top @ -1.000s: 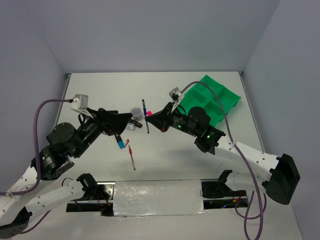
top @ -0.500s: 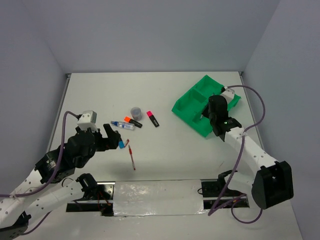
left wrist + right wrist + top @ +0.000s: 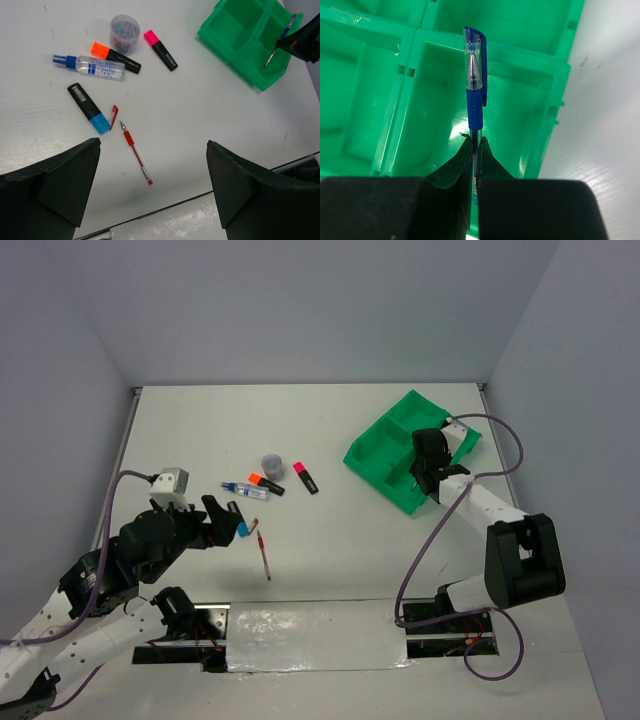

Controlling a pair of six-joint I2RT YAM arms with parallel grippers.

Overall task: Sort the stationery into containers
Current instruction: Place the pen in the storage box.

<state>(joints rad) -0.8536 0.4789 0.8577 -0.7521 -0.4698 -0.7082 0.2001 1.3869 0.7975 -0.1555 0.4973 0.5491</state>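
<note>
My right gripper (image 3: 475, 142) is shut on a blue pen (image 3: 475, 100), which it holds upright over the near right compartment of the green tray (image 3: 520, 70). From above, this gripper (image 3: 425, 465) hangs over the tray (image 3: 385, 435). The left gripper (image 3: 152, 144) stands open and empty above the table's near left, over a red pen (image 3: 135, 152). Beyond it lie a blue-ended highlighter (image 3: 89, 107), a clear-blue tube (image 3: 90, 67), an orange-ended highlighter (image 3: 116, 56), a pink-ended highlighter (image 3: 161, 49) and a grey round piece (image 3: 124, 33).
A small red cap (image 3: 113, 116) lies beside the blue-ended highlighter. A shiny metal strip (image 3: 310, 635) runs along the table's near edge between the arm bases. White walls enclose the table on three sides.
The right arm has carried the blue pen from the middle of the table to over the tray. My left arm has drawn back toward the near left, its gripper still open.
</note>
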